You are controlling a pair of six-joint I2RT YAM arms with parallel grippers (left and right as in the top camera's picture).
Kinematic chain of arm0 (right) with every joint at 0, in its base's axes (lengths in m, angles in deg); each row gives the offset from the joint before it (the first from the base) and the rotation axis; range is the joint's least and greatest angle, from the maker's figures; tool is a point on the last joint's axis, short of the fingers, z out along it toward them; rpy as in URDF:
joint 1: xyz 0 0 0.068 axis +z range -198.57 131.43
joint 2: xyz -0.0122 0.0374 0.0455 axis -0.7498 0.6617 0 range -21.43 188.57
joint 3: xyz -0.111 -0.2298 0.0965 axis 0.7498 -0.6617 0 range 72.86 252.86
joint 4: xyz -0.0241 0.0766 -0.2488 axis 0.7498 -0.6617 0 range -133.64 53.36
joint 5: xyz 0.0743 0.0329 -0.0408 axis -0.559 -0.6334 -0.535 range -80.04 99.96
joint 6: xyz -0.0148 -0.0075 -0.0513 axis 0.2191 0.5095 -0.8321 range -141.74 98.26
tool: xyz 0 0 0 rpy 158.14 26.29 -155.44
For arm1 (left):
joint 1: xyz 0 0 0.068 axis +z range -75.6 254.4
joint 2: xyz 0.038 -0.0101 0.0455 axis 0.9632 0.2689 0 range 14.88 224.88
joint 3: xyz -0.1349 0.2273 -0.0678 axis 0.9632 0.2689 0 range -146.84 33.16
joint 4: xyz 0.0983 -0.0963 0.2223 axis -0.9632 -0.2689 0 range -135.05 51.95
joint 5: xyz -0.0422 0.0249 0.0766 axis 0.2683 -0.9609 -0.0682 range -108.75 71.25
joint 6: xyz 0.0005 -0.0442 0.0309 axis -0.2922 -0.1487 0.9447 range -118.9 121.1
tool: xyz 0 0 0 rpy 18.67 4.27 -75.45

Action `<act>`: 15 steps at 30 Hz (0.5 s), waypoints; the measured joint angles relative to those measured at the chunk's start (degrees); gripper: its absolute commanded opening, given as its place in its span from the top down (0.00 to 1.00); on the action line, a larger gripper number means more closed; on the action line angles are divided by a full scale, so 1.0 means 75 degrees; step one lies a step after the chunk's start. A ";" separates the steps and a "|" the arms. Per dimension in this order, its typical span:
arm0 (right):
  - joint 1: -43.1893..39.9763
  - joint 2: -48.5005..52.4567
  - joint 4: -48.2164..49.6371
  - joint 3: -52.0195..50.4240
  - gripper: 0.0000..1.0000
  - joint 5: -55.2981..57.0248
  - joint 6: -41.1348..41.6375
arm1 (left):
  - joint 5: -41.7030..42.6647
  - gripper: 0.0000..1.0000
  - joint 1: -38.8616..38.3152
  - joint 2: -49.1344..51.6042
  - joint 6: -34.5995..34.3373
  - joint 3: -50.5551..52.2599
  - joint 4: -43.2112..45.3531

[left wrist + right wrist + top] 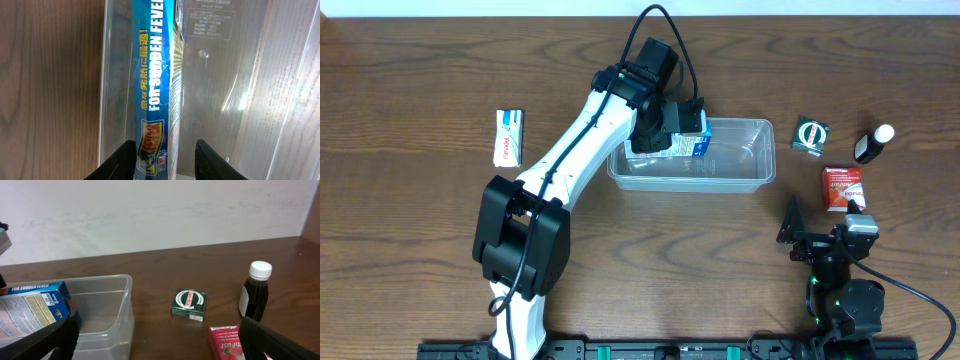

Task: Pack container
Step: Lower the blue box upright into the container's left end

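The container (760,160) is a clear plastic tub at the middle of the table. A blue "For Sudden Fever" box (692,143) stands on edge inside its left end. My left gripper (655,130) reaches down into the tub around this box. In the left wrist view the blue box (152,75) runs up between the fingers beside the container wall (107,75). The left gripper (165,160) is open: one finger lies against the box, the other stands off with a gap. My right gripper (160,345) is wide open and empty, held up at the table's front right (823,222).
A red box (842,188) lies just ahead of the right gripper, with a green box (811,135) and a dark bottle with a white cap (873,144) behind it. A white box (508,137) lies at the far left.
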 measured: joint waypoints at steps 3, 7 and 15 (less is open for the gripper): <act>0.0000 0.0000 0.0000 0.0000 0.01 0.0000 0.0000 | 0.0000 0.66 0.0000 0.0000 -0.0006 0.0000 0.0006; 0.0000 0.0000 0.0000 0.0000 0.01 0.0000 0.0000 | 0.0000 0.66 0.0000 0.0000 0.0003 0.0000 0.0017; 0.0000 0.0000 0.0000 0.0000 0.01 0.0000 0.0000 | 0.0000 0.66 0.0026 0.0000 0.0003 0.0000 0.0064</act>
